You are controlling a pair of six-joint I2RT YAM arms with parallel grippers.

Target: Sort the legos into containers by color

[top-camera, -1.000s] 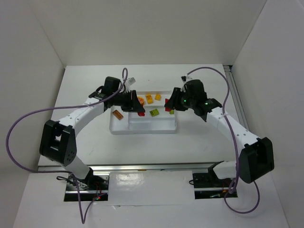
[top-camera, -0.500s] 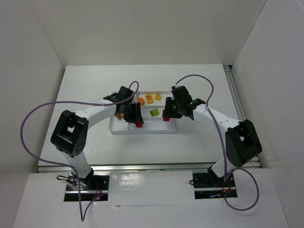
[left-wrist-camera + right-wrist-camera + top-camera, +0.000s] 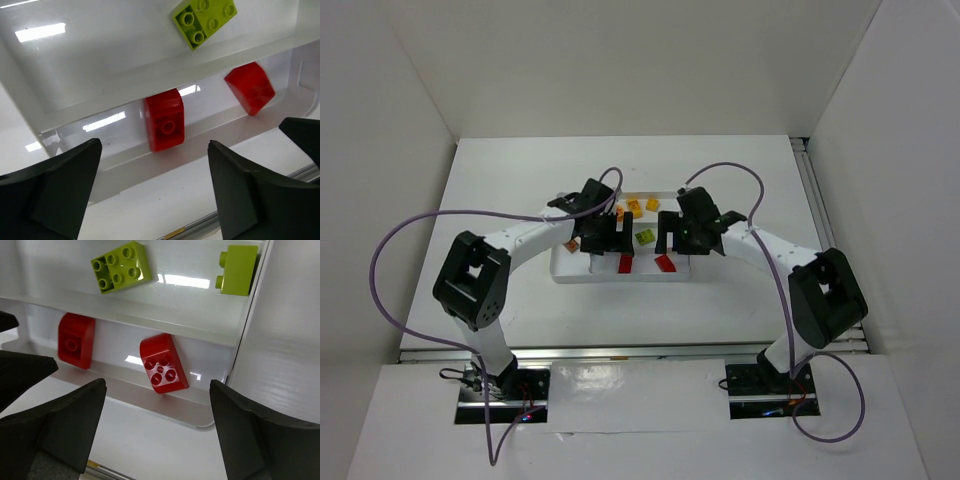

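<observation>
a red brick [image 3: 76, 340] and a tilted red brick [image 3: 163, 363] lie apart in the near section of the tray [image 3: 150, 322]. past the divider sit a square lime brick [image 3: 121, 267] and a second lime brick [image 3: 237, 269]. the right gripper [image 3: 157, 386] has its jaws wide apart.

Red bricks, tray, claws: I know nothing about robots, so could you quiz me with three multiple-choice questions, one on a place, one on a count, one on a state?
1. Where do the red bricks lie?
A. On the table beside it
B. Held in the claws
C. In the nearest long section of the tray

2. How many lime bricks does the right wrist view show?
A. None
B. Two
C. Five

3. How are the left claw and right claw?
A. Both open, empty
B. Both shut on bricks
C. One open, one shut

Answers: 1 C, both lie in the near section; 2 B, one studs-up, one on its side, in the next section; 3 A, each wrist view shows it spread wide, gripping nothing.
</observation>
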